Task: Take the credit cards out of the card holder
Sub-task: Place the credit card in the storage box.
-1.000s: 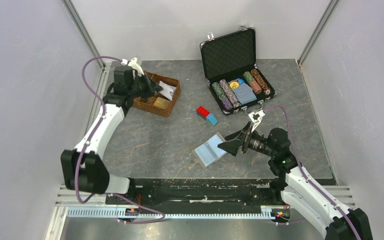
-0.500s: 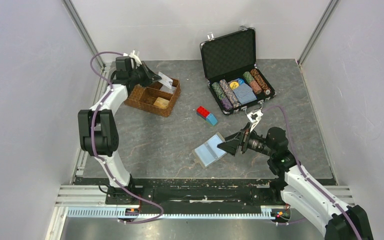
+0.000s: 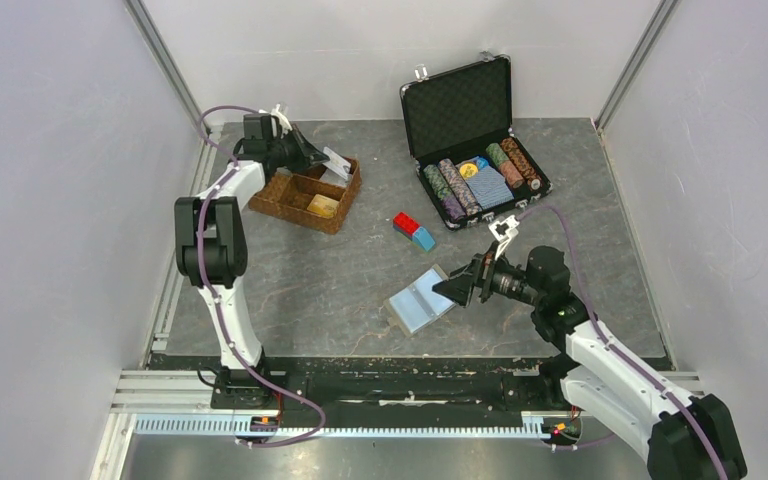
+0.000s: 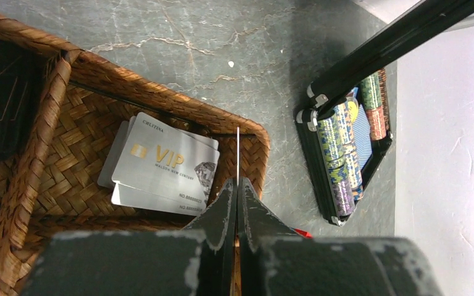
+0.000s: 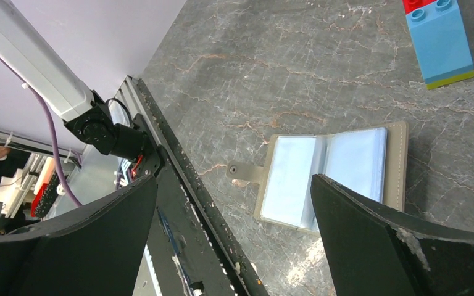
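Layout: the card holder (image 3: pixel 420 302) lies open and flat on the counter (image 3: pixel 340 290), light blue inner panels facing up. All places below are given from it.

Risks (judged):
- Wicker tray (image 3: pixel 300 218), well apart from the card holder to its far left. The card hangs on edge above it, so a release could let it strike the rim and bounce onto the counter.
- Card holder. Nothing pins it, so a pull on one sleeve may drag it or fold it shut instead of freeing a card. It cannot be told whether the blue panels are cards or empty sleeves.
- Credit card (image 4: pixel 237 154). It is pinched by its upper end only and could pivot or slip early.

Pose:
- Left arm (image 3: pixel 222 215) is stretched far from the card holder. The left hand (image 4: pixel 237 185) has its fingers pressed together on the credit card, upright over the silver cards (image 4: pixel 160 166) in the tray.
- Right arm (image 3: pixel 600 355) sits low, on the card holder's right. The right hand (image 5: pixel 234 182) is spread wide and empty at the holder's right edge. Contact cannot be told.
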